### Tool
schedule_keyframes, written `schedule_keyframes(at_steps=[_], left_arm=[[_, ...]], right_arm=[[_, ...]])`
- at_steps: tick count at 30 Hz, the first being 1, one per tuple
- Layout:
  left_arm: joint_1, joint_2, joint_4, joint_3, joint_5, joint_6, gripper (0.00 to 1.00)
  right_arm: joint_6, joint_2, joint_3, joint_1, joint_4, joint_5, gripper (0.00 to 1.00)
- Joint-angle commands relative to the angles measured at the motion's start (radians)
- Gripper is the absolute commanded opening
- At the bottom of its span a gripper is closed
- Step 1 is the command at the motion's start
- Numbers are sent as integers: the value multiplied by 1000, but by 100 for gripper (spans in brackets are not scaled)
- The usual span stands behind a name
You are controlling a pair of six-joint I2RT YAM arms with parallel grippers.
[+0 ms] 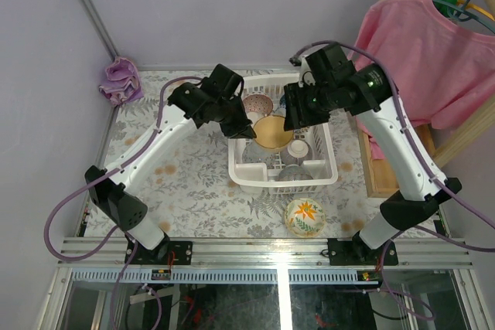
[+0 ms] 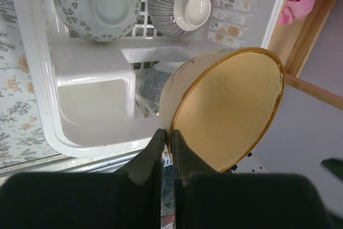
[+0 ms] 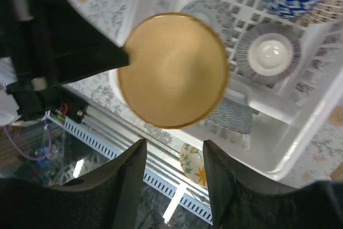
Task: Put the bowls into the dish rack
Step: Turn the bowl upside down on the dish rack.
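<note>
A tan-yellow bowl hangs tilted over the white dish rack, with my left gripper shut on its rim. In the left wrist view the black fingers pinch the rim of this bowl just above the rack wall. My right gripper is open and empty, hovering just short of the same bowl. Inside the rack sit a leaf-patterned bowl, a striped bowl and a blue-white bowl. A flowered bowl rests on the table in front of the rack.
A crumpled purple cloth lies at the table's far left corner. A pink shirt hangs on the right above a wooden stand. The table's metal front rail runs between the arm bases.
</note>
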Motion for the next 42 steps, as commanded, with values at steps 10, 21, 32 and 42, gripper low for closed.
schedule_keyframes(at_steps=[10, 21, 32, 42], left_arm=[[53, 20, -97, 133, 184, 95, 0], [59, 28, -174, 156, 234, 151, 0], [59, 33, -170, 161, 264, 145, 0], [60, 40, -162, 154, 270, 139, 0]], right_arm=[[-157, -48, -140, 263, 165, -54, 50], [-194, -59, -208, 348, 206, 62, 47], [-213, -44, -247, 369, 233, 73, 45], [-214, -43, -287, 372, 262, 39, 21]])
